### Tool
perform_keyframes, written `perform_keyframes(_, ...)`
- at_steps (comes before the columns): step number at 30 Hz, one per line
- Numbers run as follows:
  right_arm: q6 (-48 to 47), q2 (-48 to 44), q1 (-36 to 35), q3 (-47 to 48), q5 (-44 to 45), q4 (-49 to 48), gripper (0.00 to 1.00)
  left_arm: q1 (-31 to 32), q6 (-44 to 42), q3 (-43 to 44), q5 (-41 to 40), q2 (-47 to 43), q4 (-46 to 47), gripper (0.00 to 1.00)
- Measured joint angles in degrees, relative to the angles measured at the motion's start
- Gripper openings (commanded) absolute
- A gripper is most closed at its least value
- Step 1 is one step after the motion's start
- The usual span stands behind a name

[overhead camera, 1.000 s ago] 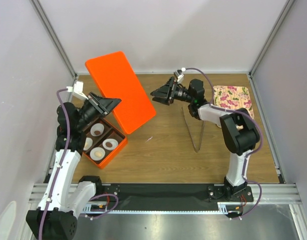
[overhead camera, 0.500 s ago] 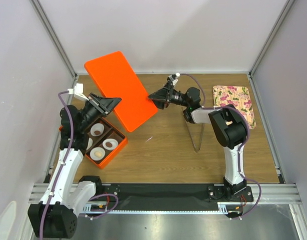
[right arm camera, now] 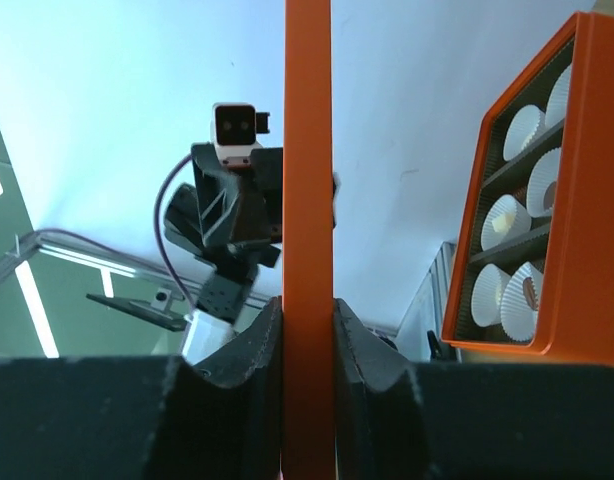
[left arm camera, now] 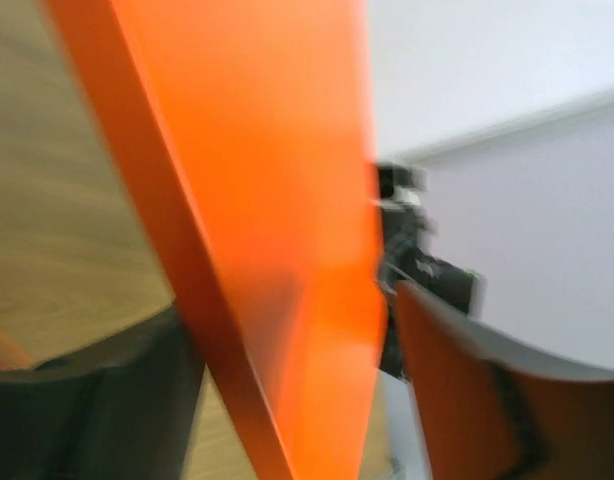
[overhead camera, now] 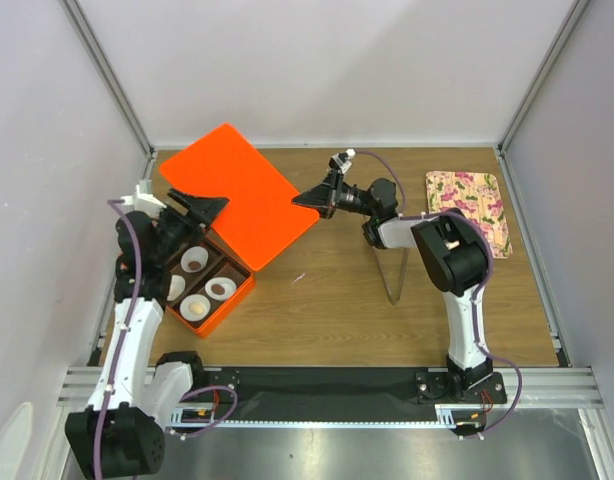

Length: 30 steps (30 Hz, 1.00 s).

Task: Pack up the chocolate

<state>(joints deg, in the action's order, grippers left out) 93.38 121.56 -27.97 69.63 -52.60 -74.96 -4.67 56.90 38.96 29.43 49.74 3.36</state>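
Note:
The orange lid (overhead camera: 239, 190) hangs tilted over the open orange box (overhead camera: 234, 297). My right gripper (overhead camera: 305, 200) is shut on the lid's right edge (right arm camera: 307, 200), one pad pressed on each face. My left gripper (overhead camera: 194, 206) stands open at the lid's left side. In the left wrist view the blurred lid (left arm camera: 277, 200) passes between the spread fingers (left arm camera: 97, 400) without being squeezed. Inside the box sit white paper cups (overhead camera: 194, 259). One cup holds a dark brown chocolate (overhead camera: 220, 289), also seen in the right wrist view as a chocolate (right arm camera: 528, 292).
Metal tongs (overhead camera: 388, 268) lie on the wooden table in front of the right arm. A floral-patterned plate (overhead camera: 469, 205) lies at the back right. White walls close in the table on three sides.
My left gripper has opened and drawn back to the left, letting go of the lid. My right gripper has shut on the lid's right edge. The lid has swung lower and leftward.

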Motion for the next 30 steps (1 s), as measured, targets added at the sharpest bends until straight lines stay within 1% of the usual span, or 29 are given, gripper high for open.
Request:
perform_keyframes(1,-0.3,0.3,-0.3,0.6,-0.3,0.3,0.00,-1.0,-1.0,1.0,-2.0,-0.5,-3.6,0.87)
perform_keyframes(3,-0.4,1.3,-0.8,2.3,-0.7,0.8,0.00,-3.6,-3.6,4.8,-6.9,-0.8,-12.9,0.88)
perform_keyframes(4,-0.3,2.1,-1.4,3.0,-0.7,1.0,0.00,-4.7,-5.1,7.4,-10.0,-0.6,-17.6,0.91)
perform_keyframes(7,0.1,4.7,-2.9,6.6,-0.9,1.2,0.00,-7.6,-9.0,14.9,-19.4,0.9,-29.1,0.93)
perform_keyframes(9,0.3,6.3,-4.0,9.4,-0.9,1.5,0.00,-9.9,-11.2,18.3,-24.3,1.6,-34.0,0.92)
perform_keyframes(12,0.5,7.9,-5.9,13.0,-0.8,2.1,0.00,-12.3,-13.6,21.7,-29.4,2.3,-39.6,0.93)
perform_keyframes(16,0.6,9.4,-8.4,16.3,-0.2,3.3,0.00,-12.9,-16.2,27.8,-35.3,3.6,-44.7,0.94)
perform_keyframes(19,1.0,10.8,-10.2,18.6,1.0,3.6,0.00,-12.9,-17.5,31.7,-39.6,4.5,-45.6,0.95)
perform_keyframes(21,1.0,11.8,-11.1,20.0,1.8,3.7,0.00,-12.9,-18.1,32.5,-42.3,4.5,-45.7,0.96)
perform_keyframes(24,0.5,13.3,-12.5,22.5,3.3,5.0,0.00,-13.0,-19.1,32.5,-42.1,4.2,-46.0,0.95)
perform_keyframes(28,-1.5,14.1,-14.1,24.9,5.7,9.8,0.00,-13.0,-19.9,31.7,-35.7,2.5,-44.7,0.95)
perform_keyframes(30,-4.1,14.5,-15.0,27.0,6.7,14.4,0.00,-13.1,-20.0,31.1,-31.3,1.0,-43.6,0.95)
